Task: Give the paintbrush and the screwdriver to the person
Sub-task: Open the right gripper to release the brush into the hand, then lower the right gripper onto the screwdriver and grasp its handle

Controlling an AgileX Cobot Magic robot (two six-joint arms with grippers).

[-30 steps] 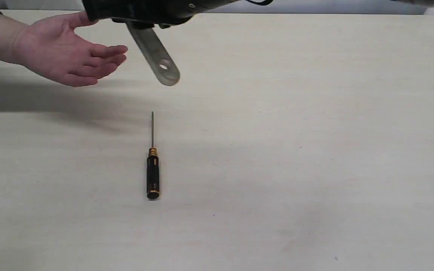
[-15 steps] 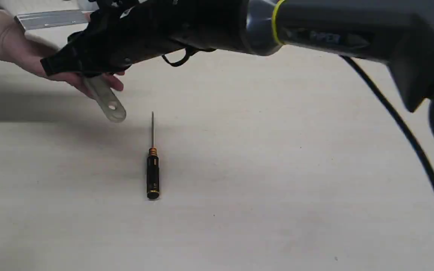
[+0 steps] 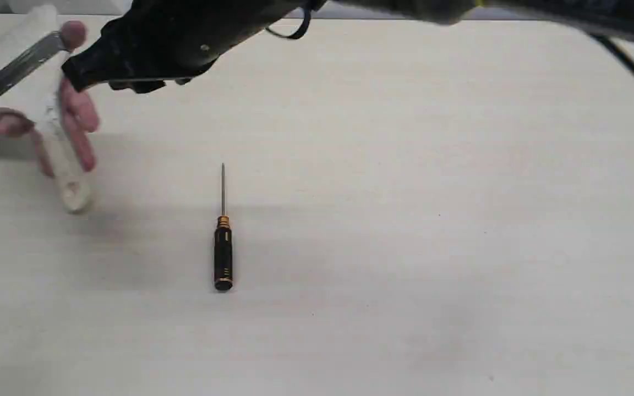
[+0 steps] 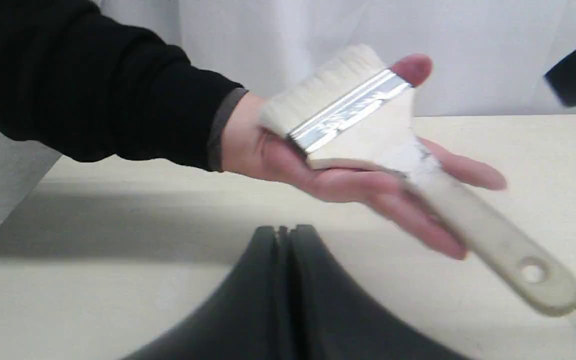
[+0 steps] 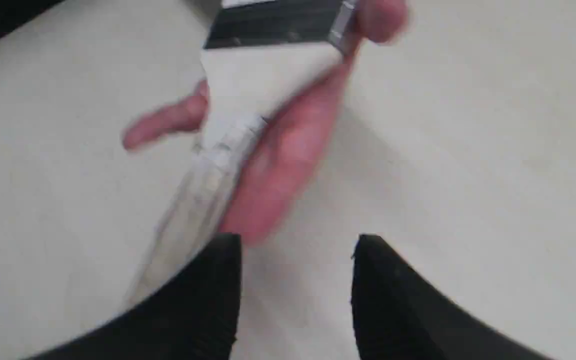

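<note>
right claw [image 3: 77, 77] sits in the upper left of the frame, its arm reaching across from the right side, and it's released: jaws apart, nothing between them, the gap plain in the right wrist view. just beside its tip is the person's hand [image 3: 77, 113], palm up, and the paintbrush [image 3: 69, 184] lies across it. pale bristles point toward the top left corner, the silver ferrule sits by the thumb, and the wooden handle with its hole juts down past the fingers. it's all a bit blurred there. claw and brush are apart, no contact that i can see.

left claw [image 4: 285, 232] shows only in its own wrist view, clenched, the two jaws pressed flat together on nothing, low over the table [image 3: 432, 231] and facing that same hand.

screwdriver [image 3: 223, 258] lies flat left of centre on the table, shaft pointing to the top of the frame, black handle toward the bottom, well apart from hand and claws.
</note>
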